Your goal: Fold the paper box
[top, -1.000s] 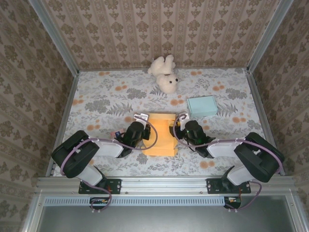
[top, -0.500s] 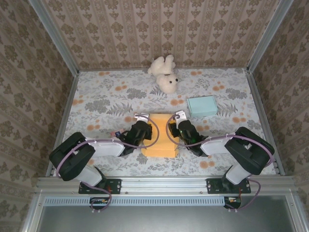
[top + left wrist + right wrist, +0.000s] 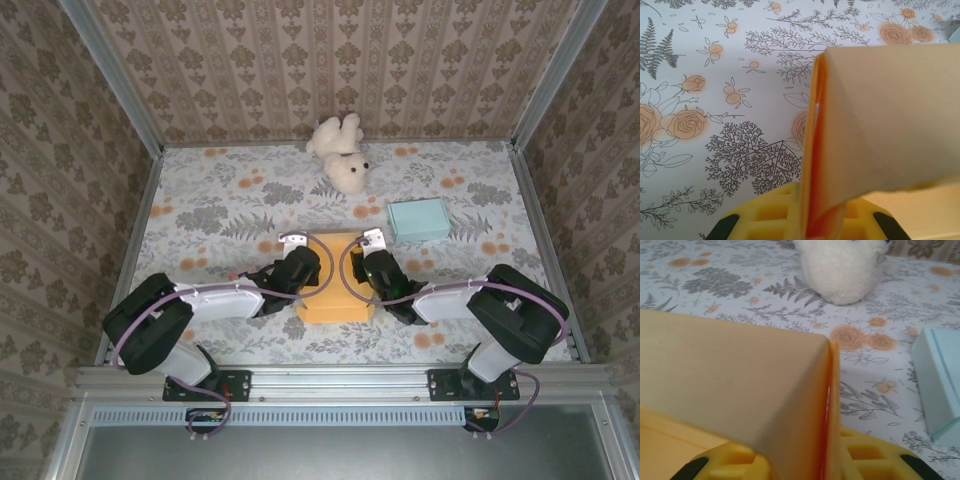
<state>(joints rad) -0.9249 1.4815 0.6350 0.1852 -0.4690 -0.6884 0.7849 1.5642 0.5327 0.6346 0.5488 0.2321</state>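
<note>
The orange paper box (image 3: 335, 290) lies at the near middle of the table, with both side walls raised. My left gripper (image 3: 305, 268) is shut on its left wall, a doubled flap standing upright between the yellow fingers (image 3: 765, 220). In the left wrist view the box (image 3: 890, 115) leans away to the right of the gripper (image 3: 820, 222). My right gripper (image 3: 370, 268) is partly open around the right wall. In the right wrist view that wall of the box (image 3: 730, 370) stands loose in the gripper (image 3: 829, 460), between yellow fingers (image 3: 865, 457).
A white teddy bear (image 3: 340, 150) (image 3: 840, 265) lies at the back middle. A light blue box (image 3: 418, 218) (image 3: 940, 375) sits just behind and to the right of my right gripper. Patterned walls enclose the floral table (image 3: 220, 210) on three sides.
Both grippers have moved only a little, and the box looks about as wide as before. The right jaws have narrowed around the right wall.
</note>
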